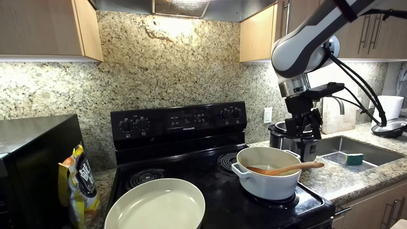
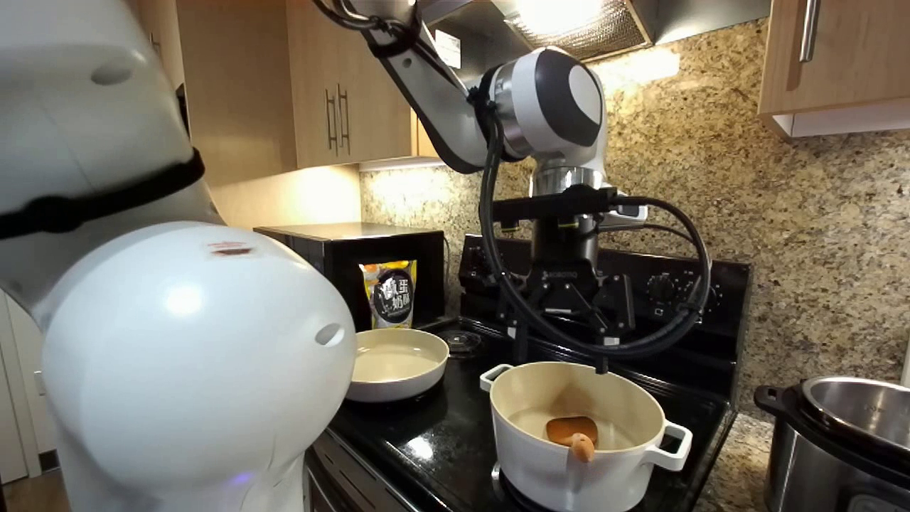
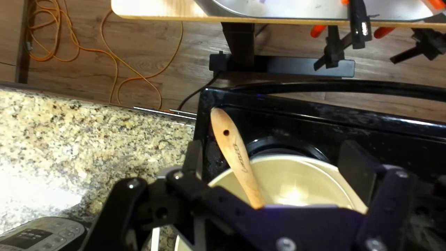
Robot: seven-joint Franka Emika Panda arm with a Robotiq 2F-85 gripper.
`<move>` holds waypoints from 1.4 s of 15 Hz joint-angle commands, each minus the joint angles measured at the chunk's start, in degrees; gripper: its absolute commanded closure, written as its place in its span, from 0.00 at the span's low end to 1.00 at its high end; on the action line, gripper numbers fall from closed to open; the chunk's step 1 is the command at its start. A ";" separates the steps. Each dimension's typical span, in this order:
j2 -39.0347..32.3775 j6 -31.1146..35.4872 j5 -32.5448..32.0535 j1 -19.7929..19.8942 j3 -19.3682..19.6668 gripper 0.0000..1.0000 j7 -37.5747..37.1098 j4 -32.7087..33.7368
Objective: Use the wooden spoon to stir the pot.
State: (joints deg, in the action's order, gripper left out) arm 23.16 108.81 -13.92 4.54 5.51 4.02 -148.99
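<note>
black fingers stand wide apart on the gripper, clear of the wooden spoon, and in the wrist view the white pot shows down between them. the spoon leans in the pot, with its round end inside and its handle poking out over the rim. the wrist view shows a small hole and dark letters on the handle, which the exterior views don't. it hides the round end behind the gripper, though, and both exterior views show that end. the pot sits on the black stove, and so does a wide cream pan. a steel pot stands on the counter. in an exterior view you can look right into it, but the wrist view has just its button front. a yellow bag stands by a black box in both exterior views. only an exterior view shows the green sponge in the sink. black clamps, at the edge of a wood board, show only in the wrist view, with the wood floor lower down.
</note>
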 commanded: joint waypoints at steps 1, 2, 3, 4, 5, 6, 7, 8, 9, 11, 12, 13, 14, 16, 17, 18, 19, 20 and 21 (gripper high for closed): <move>-6.05 2.48 -3.12 0.44 -0.03 0.00 2.03 1.23; -7.48 3.36 -3.29 0.32 0.10 0.00 2.48 1.51; -8.73 4.55 -3.11 0.27 0.38 0.00 3.21 1.72; -9.93 5.23 -3.38 0.36 0.44 0.00 3.67 2.04; -11.32 5.52 -3.90 0.53 0.53 0.00 4.48 2.54; -12.58 5.17 -4.69 0.58 0.62 0.00 5.97 3.11; -13.66 4.80 -5.14 0.57 0.83 0.00 7.79 3.58; -14.50 4.66 -5.76 0.56 0.95 0.00 9.23 3.91; -15.23 4.55 -6.11 0.54 1.13 0.00 10.88 4.14; -16.98 4.03 -6.32 0.61 1.42 0.00 13.07 4.86; -18.05 3.75 -5.82 0.67 1.58 0.00 13.48 5.40; -18.92 3.77 -5.33 0.63 1.72 0.00 14.53 5.76; -19.57 3.70 -5.14 0.59 1.76 0.00 15.19 6.06; -20.76 3.67 -5.13 0.55 1.67 0.00 15.83 6.55; -21.18 3.73 -5.28 0.54 1.60 0.01 16.19 6.70; -21.64 3.68 -5.22 0.57 1.59 0.26 16.72 7.00; -22.09 3.59 -5.15 0.58 1.56 0.26 17.17 7.25; -22.41 3.58 -5.22 0.60 1.53 0.32 17.43 7.44; -22.77 3.54 -5.05 0.60 1.50 0.38 17.93 7.64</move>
State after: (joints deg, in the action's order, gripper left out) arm 1.65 113.28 -19.05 4.59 7.32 18.95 -142.56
